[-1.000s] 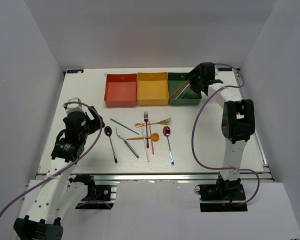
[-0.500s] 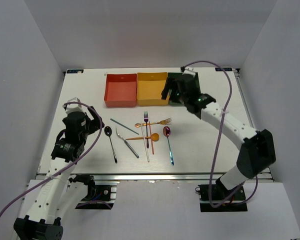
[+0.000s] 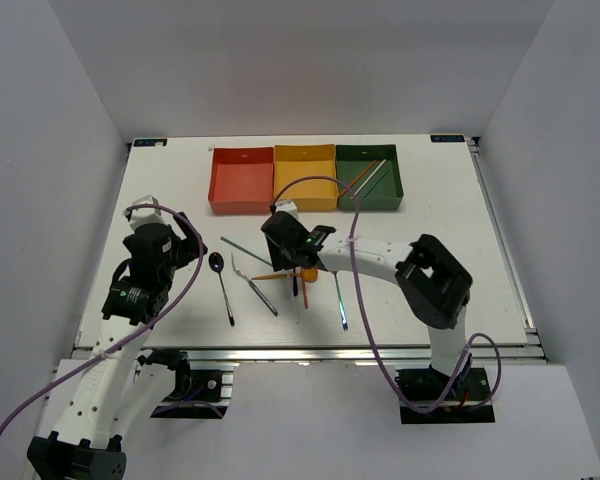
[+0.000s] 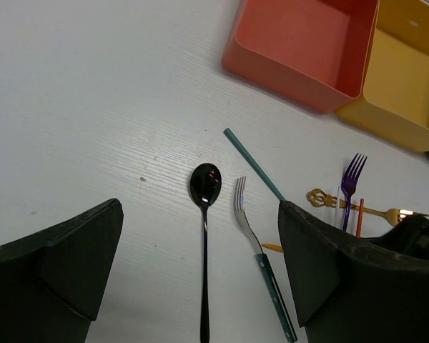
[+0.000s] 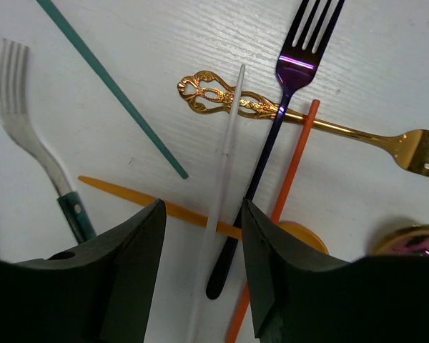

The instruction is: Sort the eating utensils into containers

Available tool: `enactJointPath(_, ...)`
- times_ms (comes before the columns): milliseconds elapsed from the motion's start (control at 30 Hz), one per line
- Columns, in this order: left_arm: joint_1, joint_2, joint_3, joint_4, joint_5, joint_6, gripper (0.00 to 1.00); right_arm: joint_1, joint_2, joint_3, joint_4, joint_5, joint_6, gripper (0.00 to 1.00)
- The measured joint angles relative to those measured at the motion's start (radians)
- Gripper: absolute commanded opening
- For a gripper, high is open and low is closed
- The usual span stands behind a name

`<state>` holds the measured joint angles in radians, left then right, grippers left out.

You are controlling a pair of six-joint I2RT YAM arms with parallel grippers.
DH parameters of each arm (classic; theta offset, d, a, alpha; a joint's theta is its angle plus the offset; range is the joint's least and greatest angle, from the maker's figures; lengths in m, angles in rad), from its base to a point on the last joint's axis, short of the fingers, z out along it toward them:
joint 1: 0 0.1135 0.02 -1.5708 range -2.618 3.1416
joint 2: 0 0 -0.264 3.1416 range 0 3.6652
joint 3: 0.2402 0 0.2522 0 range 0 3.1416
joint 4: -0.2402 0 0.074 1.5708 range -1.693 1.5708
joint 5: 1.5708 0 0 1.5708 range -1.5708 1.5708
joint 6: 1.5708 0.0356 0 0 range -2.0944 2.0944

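Nine utensils lie loose at the middle of the white bench (image 3: pixel 170 180). Three square open boxes stand edge to edge along its far side: red-orange box (image 3: pixel 242 182), yellow box (image 3: pixel 305 180) and dark green box (image 3: pixel 388 188). The green one holds three chopsticks (image 3: pixel 370 177), one orange, one pale and one green, lying slantwise.

My right arm reaches leftward from its base, elbow bent, forearm low over the pile. My right gripper (image 5: pixel 200 229) points down with its jaws spread and nothing clasped. In the wrist view its matte black fingers (image 5: pixel 129 279) stand on either side of the white chopstick (image 5: pixel 227 153); whether they touch the bench I cannot tell.

That chopstick crosses the ornate openwork handle of the gold fork (image 5: pixel 222 95) and the flat orange spoon (image 5: pixel 132 194). Close on its right lie the glossy purple fork (image 5: pixel 298 68) and the orange chopstick (image 5: pixel 292 168), both also crossing the gold fork. The teal chopstick (image 5: pixel 107 82) and the teal-handled silver fork (image 5: pixel 25 132) lie to the left, apart from the crossed group. The bowl of the purple spoon (image 5: pixel 415 245) shows at the right edge.

My left arm is folded at the near left. My left gripper (image 4: pixel 200 214) hangs above the bench, jaws wide and empty, with the black spoon (image 4: pixel 204 187) below.
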<state>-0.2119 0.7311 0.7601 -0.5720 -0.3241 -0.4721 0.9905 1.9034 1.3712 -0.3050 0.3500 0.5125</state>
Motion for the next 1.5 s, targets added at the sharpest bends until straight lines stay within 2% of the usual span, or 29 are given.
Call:
enactJointPath(167, 0.0, -0.004, 0.0, 0.0, -0.001, 0.0, 0.98, 0.005, 0.096, 0.058, -0.045, 0.014, -0.002, 0.45)
enactJointPath(400, 0.0, -0.006, 0.0, 0.0, -0.001, 0.0, 0.98, 0.004, 0.105, 0.067, -0.06, 0.018, -0.005, 0.34)
enactJointPath(867, 0.0, -0.009, 0.0, 0.0, 0.0, 0.0, 0.98, 0.004, 0.153, 0.077, -0.06, 0.006, -0.008, 0.24)
enactJointPath(933, 0.0, -0.01, 0.0, 0.0, 0.0, 0.0, 0.98, 0.004, 0.162, 0.08, -0.06, 0.004, -0.01, 0.18)
enactJointPath(1033, 0.0, -0.01, 0.0, 0.0, 0.0, 0.0, 0.98, 0.004, 0.162, 0.08, -0.059, -0.004, -0.007, 0.1)
enactJointPath(1233, 0.0, -0.011, 0.0, 0.0, 0.0, 0.0, 0.98, 0.004, 0.157, 0.08, -0.055, -0.017, -0.001, 0.01)
enactJointPath(1500, 0.0, -0.011, 0.0, 0.0, 0.0, 0.0, 0.98, -0.005, 0.023, 0.029, -0.011, -0.054, 0.012, 0.0)
